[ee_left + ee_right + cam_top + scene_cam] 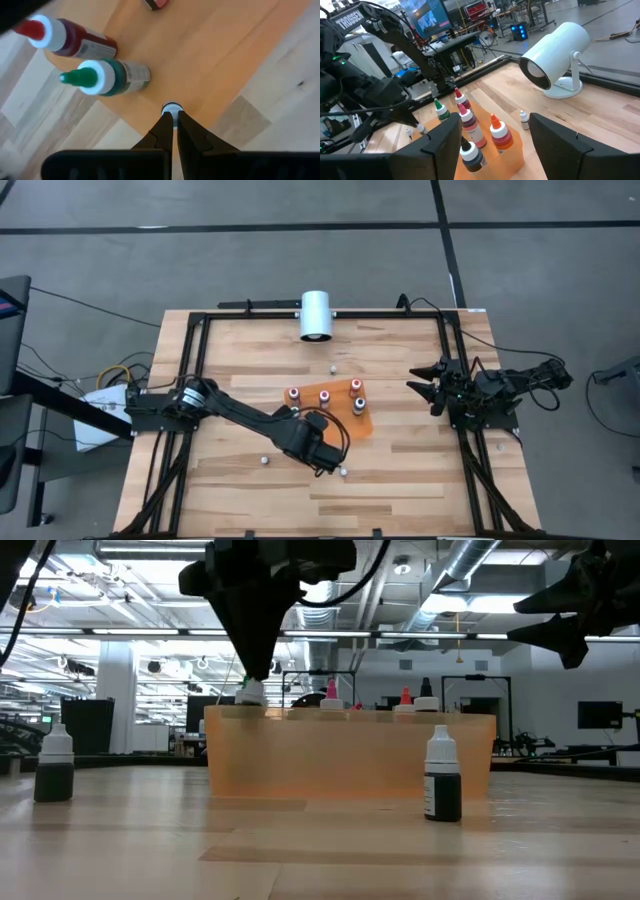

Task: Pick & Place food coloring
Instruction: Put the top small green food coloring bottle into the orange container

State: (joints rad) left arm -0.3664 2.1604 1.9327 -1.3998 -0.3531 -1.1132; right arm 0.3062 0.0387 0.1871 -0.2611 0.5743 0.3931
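Left gripper (172,119) pinched on a white-capped food-coloring bottle (171,107) at the near edge of the orange tray (340,416). Five bottles already standing in tray; strays on table (420,470). Best carried clear over the green-topped bottle (102,77), then set down upright. Right gripper (425,385) parked aside, jaws wide, empty.

tray (335,395): orange, tall-sided, mid-bench
cylinder (316,315): white, on a stand at far edge
bench (420,470): pale wood planks

Robotics lab — exposed ceiling ducts (470,570), monitors (422,15), workbenches.
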